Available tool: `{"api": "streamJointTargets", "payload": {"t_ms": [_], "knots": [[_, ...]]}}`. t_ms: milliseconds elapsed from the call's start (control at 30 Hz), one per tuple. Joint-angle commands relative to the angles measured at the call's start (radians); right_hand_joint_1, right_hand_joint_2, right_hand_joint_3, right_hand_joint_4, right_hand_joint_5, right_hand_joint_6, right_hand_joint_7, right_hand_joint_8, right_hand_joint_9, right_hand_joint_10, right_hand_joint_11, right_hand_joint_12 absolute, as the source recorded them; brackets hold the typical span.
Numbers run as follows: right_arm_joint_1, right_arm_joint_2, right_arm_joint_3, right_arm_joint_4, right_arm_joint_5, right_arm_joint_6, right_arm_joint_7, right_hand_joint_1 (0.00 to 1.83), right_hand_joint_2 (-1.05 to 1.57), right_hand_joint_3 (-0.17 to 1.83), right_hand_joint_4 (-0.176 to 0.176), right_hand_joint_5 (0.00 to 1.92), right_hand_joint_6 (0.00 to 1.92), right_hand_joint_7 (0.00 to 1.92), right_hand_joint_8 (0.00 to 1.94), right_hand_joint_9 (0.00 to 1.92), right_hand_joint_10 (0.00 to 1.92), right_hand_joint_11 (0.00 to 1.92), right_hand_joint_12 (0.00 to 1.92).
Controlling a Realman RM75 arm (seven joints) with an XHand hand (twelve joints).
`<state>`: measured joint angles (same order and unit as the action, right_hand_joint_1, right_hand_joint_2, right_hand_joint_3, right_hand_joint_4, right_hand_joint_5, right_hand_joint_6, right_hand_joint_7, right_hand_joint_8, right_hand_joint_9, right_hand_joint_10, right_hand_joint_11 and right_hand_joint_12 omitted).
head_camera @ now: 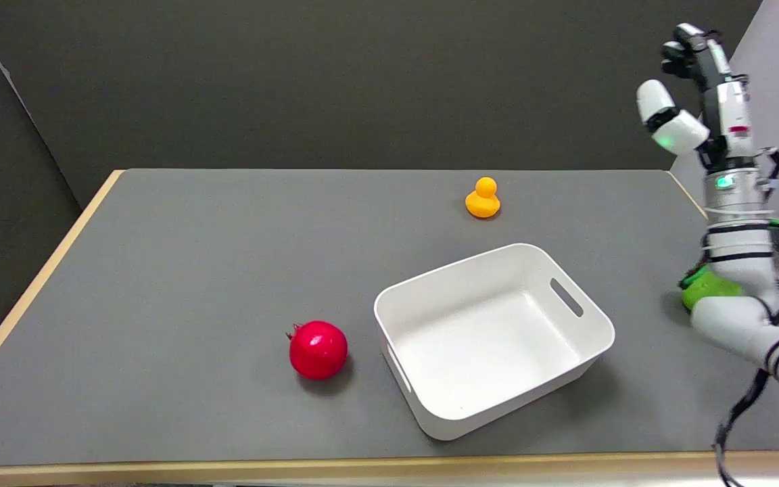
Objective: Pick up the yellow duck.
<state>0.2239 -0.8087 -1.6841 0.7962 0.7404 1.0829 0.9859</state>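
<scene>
The yellow duck (483, 198) sits upright near the far edge of the grey surface (193, 270), well apart from the right hand (690, 95), which is raised above the right edge, fingers spread, holding nothing. A white bin (585, 352) stands toward the near edge, a red pomegranate (318, 349) beside it.

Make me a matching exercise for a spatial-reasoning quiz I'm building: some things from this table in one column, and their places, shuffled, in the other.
Things
1. duck
2. pomegranate
3. white bin
4. right hand

Places
A. raised in the air at the table's right edge
B. left of the bin, near the front
C. near the table's far edge
D. middle of the table, towards the right, with nothing in it

Pairs: 1-C, 2-B, 3-D, 4-A
</scene>
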Motion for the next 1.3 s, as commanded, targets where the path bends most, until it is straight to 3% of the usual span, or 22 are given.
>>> {"api": "streamJointTargets", "payload": {"t_ms": [33,267,367,467,600,1000,1067,1300], "knots": [[-0.06,0.123,0.145,-0.068,-0.078,-0.01,-0.017,0.45,0.74,0.83,-0.021,0.2,0.4,0.39,0.45,0.29,0.92,0.06,1.24],[0.041,0.136,0.148,-0.037,-0.25,-0.066,-0.017,0.46,0.73,0.83,-0.02,0.2,0.4,0.39,0.45,0.3,0.93,0.07,1.25],[0.135,0.15,0.126,0.003,-0.435,-0.223,0.018,0.47,0.72,0.83,-0.02,0.21,0.4,0.4,0.45,0.3,0.93,0.07,1.25],[0.252,0.147,0.045,0.036,-0.671,-0.402,0.126,0.47,0.72,0.83,-0.019,0.21,0.4,0.4,0.45,0.31,0.93,0.07,1.25],[0.47,0.115,-0.201,0.019,-0.924,-0.58,0.243,0.45,0.71,0.83,-0.006,0.21,0.4,0.4,0.43,0.31,0.92,0.08,1.25],[0.806,-0.118,-0.608,-0.275,-1.199,-0.838,0.291,0.26,0.64,0.87,0.029,0.15,0.36,0.2,0.28,0.15,0.65,0.0,1.12],[0.823,-0.123,-0.655,-0.305,-1.203,-0.865,0.336,0.21,0.6,0.97,0.032,0.12,0.39,0.16,0.29,0.11,0.63,0.0,1.05],[0.773,-0.098,-0.639,-0.311,-1.195,-0.872,0.47,0.16,0.56,0.97,0.039,0.09,0.36,0.1,0.22,0.04,0.56,0.0,0.98]]}}
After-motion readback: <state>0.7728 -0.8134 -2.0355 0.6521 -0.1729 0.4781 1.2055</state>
